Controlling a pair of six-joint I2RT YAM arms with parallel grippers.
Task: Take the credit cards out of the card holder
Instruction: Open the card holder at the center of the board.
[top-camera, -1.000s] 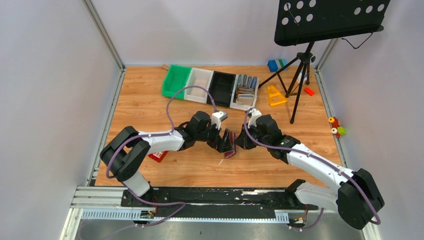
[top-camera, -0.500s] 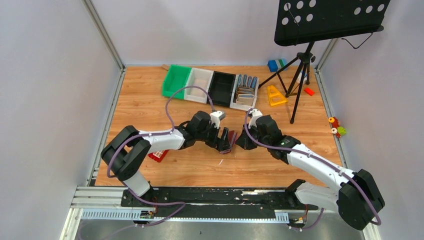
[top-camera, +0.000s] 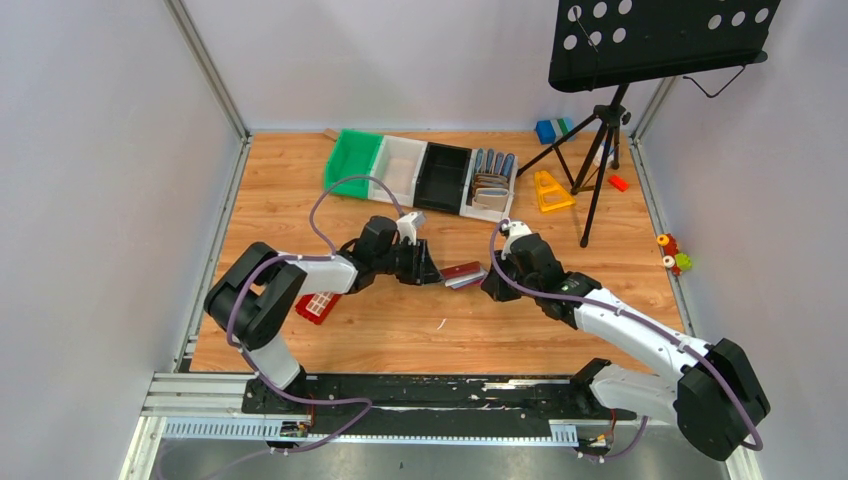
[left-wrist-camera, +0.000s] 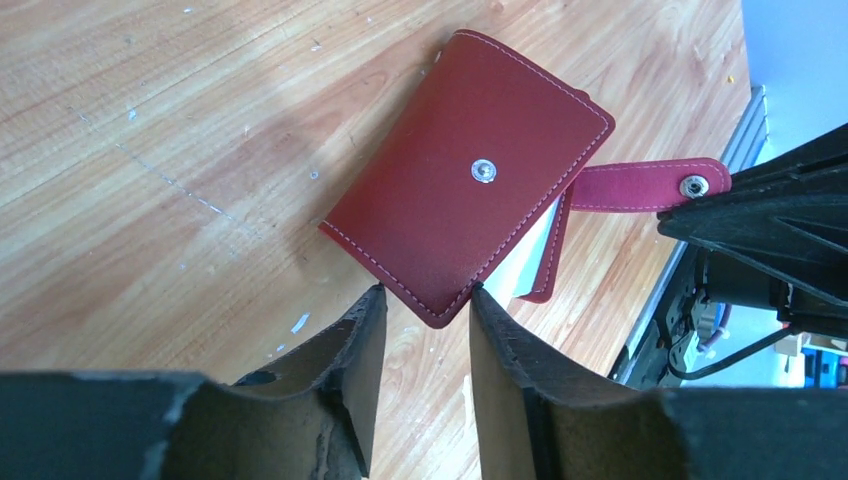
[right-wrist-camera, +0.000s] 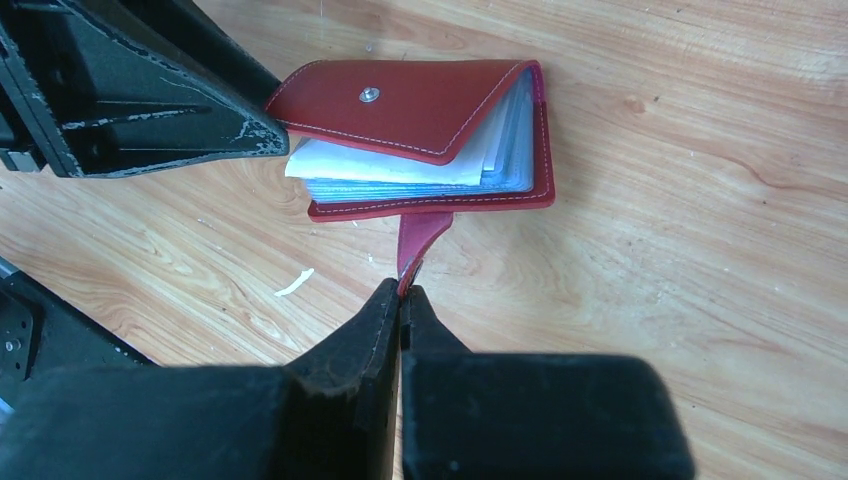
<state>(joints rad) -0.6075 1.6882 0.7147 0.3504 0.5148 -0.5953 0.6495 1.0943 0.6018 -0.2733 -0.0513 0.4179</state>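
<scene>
**The holder can slip, or be clamped shut, before any card comes out**

The card holder (top-camera: 462, 272) is in the middle of the top view, between the two grippers. It appears to rest on the wooden table (top-camera: 300, 200). It is partly open, and the credit cards (right-wrist-camera: 400, 168) show as a pale stack between the two maroon covers. None of them is out yet.

The right gripper (right-wrist-camera: 402, 290) is clenched on the very end of the snap tab (right-wrist-camera: 420, 235), with only a small part of the tab between its fingers. The left gripper (left-wrist-camera: 425, 292) is half closed, with one corner of the upper cover between its fingertips. The pictures do not show whether the pads really press on that corner.

Several things can go wrong from here:

- The pinch on the tab is very shallow. A stronger pull probably draws the tab out of the fingers, and then nothing keeps the holder in place.
- A corner is a poor place to grip. If the left fingers close on it, the leather can squeeze out sideways and the holder can turn on the smooth wood.
- If the left fingers reach too deep, they may take both covers and the cards together. This holds the holder shut instead of opening it.
- If the cover opens suddenly, the loose stack may slide out and spread on the table.
</scene>
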